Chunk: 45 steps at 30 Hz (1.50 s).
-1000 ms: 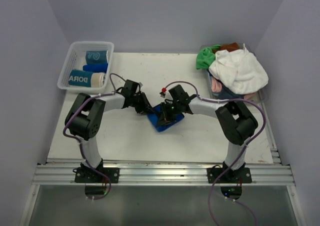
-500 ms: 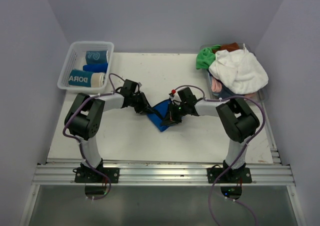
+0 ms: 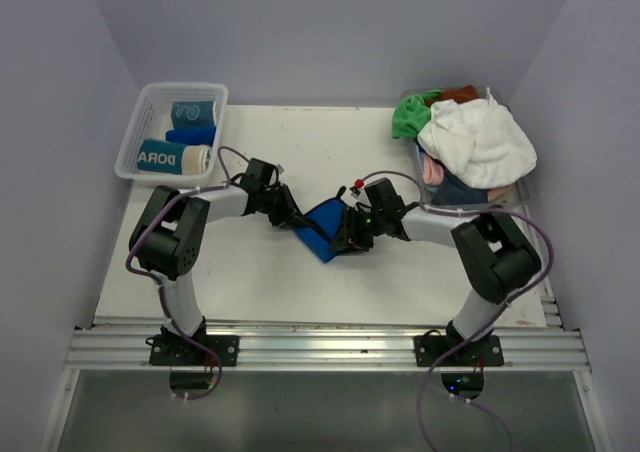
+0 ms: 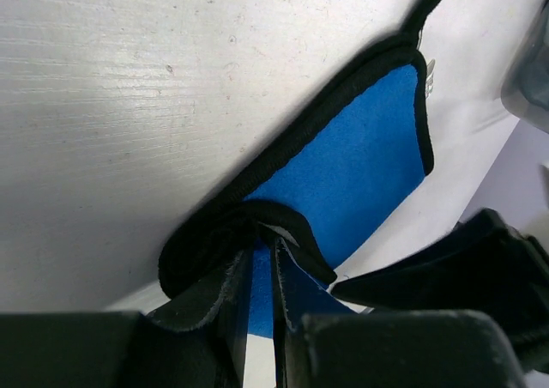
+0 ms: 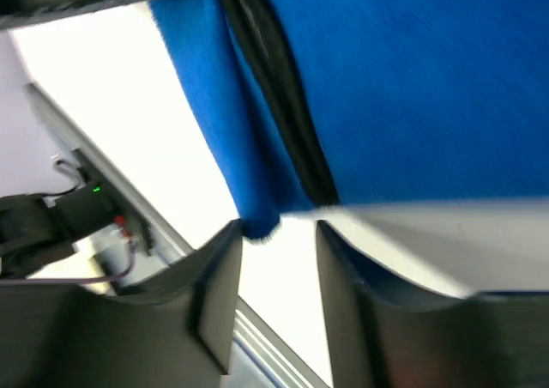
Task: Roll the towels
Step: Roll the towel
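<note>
At the wrists, unseen overhead: left pincer [image 4: 262, 263] clamps blue towel [image 4: 360, 160], right pincer [image 5: 276, 246] parted.

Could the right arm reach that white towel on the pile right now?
Probably yes: the white towel lies on top, uncovered, just beside the right arm, with nothing between them.

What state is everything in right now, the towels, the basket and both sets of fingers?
Blue towel: unrolled, on the table.
Left fingers: shut on a corner of the blue towel.
Right fingers: open, at the blue towel's edge.
Basket: holds three rolled towels.
Towel pile: unrolled, heaped.
</note>
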### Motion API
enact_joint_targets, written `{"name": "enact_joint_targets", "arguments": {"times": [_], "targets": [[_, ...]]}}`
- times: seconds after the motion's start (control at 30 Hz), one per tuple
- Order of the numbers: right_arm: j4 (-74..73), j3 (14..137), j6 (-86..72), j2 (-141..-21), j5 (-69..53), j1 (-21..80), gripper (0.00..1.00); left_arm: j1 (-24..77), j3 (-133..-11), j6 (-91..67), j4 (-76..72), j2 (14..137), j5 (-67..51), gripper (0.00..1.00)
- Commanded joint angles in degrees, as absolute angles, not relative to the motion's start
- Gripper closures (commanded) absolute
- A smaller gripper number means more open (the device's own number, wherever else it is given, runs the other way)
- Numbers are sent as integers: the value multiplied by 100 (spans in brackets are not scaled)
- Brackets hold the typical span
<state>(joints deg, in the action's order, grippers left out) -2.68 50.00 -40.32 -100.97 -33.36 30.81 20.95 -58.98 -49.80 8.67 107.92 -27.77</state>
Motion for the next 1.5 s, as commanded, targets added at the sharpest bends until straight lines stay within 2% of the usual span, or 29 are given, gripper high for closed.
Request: {"name": "enact_joint_targets", "arguments": {"times": [0.0,0.13,0.2,0.3,0.4,0.6,0.9,1.07,1.3,1.47], "targets": [[-922,4834,-3666,-9028,-2103,3181,55,1969,-5950,-4623,1248,10960,-2268,82],[-1484,5132,-3340,-8219,-1048,3559,53,1969,-5915,-4649,1222,10951,-2276,82],[-1696,5491,-3095,-8165,-635,3866,58,1969,-5915,-4658,1222,10977,-2285,82],[-2100,6158,-2620,-8637,-370,4376,64,1969,-5906,-4667,1213,11004,-2303,82],[-2180,6502,-2312,-9121,-308,4772,64,1969,-5906,-4676,1222,11004,-2303,82],[-2083,6881,-2057,-9781,-184,4904,63,1969,-5915,-4693,1213,11004,-2303,82],[-1978,6829,-1960,-10318,342,4904,57,1969,-5950,-4711,1257,10995,-2285,82],[-1688,6557,-1872,-10336,729,4992,50,1969,-5898,-4746,1239,10925,-2259,82],[-1547,6311,-1784,-10485,1203,5291,48,1969,-5924,-4764,1309,10881,-2224,82],[-1442,6197,-1898,-10626,1677,5388,51,1969,-5959,-4790,1380,10846,-2197,82]]}}
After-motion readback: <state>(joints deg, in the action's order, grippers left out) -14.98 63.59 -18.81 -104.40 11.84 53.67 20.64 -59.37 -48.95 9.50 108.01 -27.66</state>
